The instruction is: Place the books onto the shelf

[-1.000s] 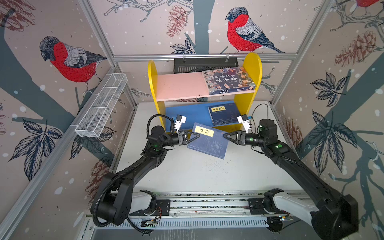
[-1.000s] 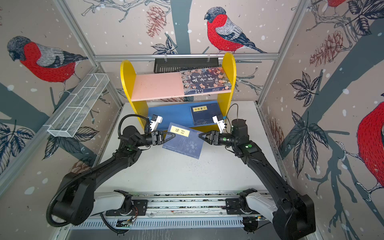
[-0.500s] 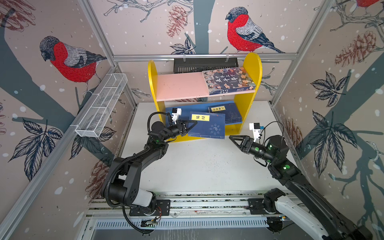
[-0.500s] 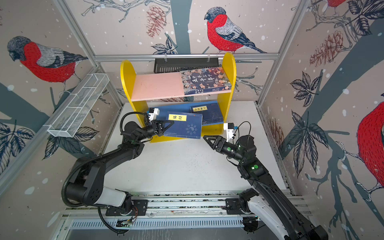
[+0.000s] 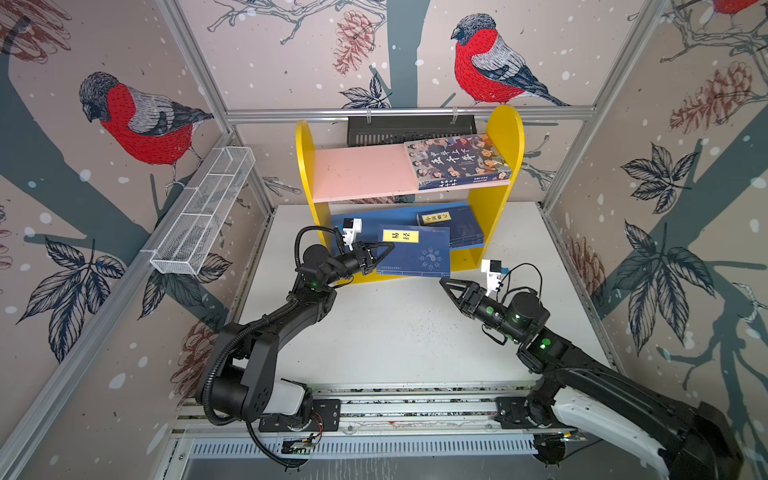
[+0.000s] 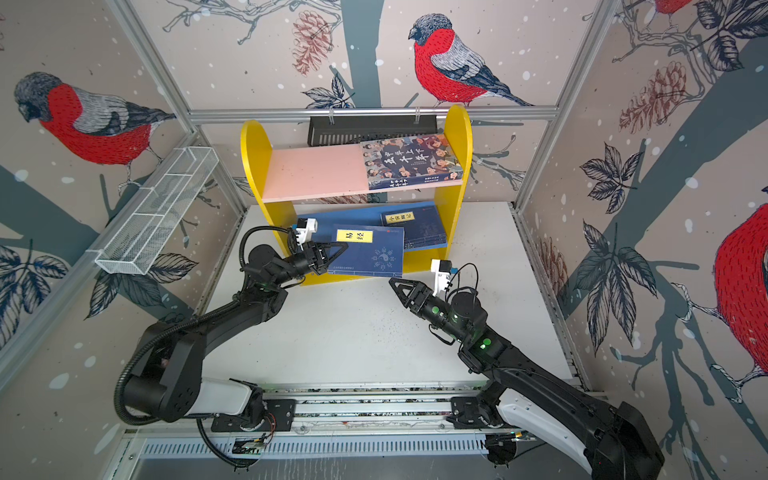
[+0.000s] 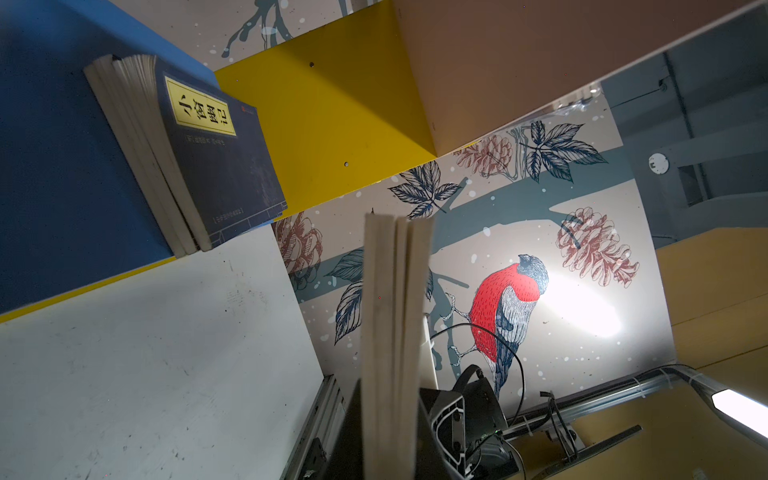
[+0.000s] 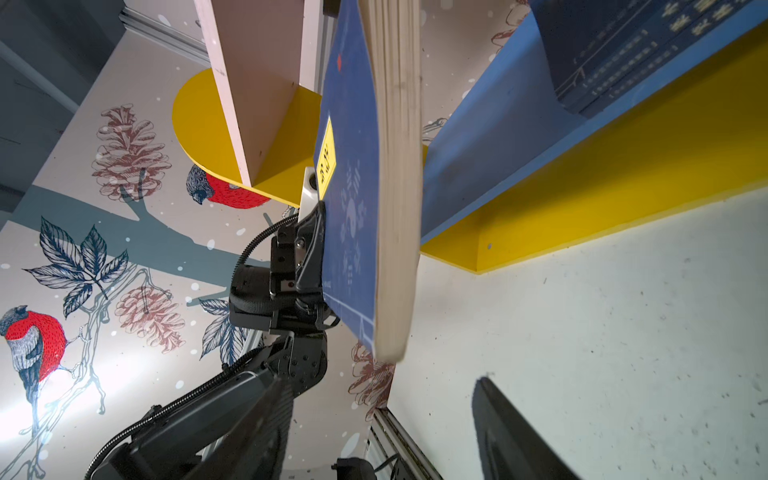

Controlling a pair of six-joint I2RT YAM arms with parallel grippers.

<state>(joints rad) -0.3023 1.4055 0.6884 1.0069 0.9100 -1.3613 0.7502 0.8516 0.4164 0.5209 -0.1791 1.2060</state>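
The shelf [image 5: 505, 137] with yellow sides stands at the table's back. A colourful book [image 5: 455, 162] lies on its pink upper board [image 5: 361, 174]. A stack of navy books [image 5: 453, 226] lies at the right of the blue lower board [image 5: 365, 216]. My left gripper [image 5: 384, 251] is shut on the left edge of another navy book [image 5: 415, 251], held level over the lower board's front edge. In the left wrist view its page edge [image 7: 390, 332] runs out from between the jaws. My right gripper [image 5: 446, 286] hangs open over the table, right of and below that book, touching nothing.
A white wire basket [image 5: 203, 216] hangs on the left wall. A black slotted tray [image 5: 409, 129] sits behind the shelf's top. The arms' rail [image 5: 395, 411] runs along the table's front edge. Walls close in both sides.
My left gripper has carried the navy book a little way back, over the lower board's front. My right gripper has drawn away from the book's right edge, a little toward the front.
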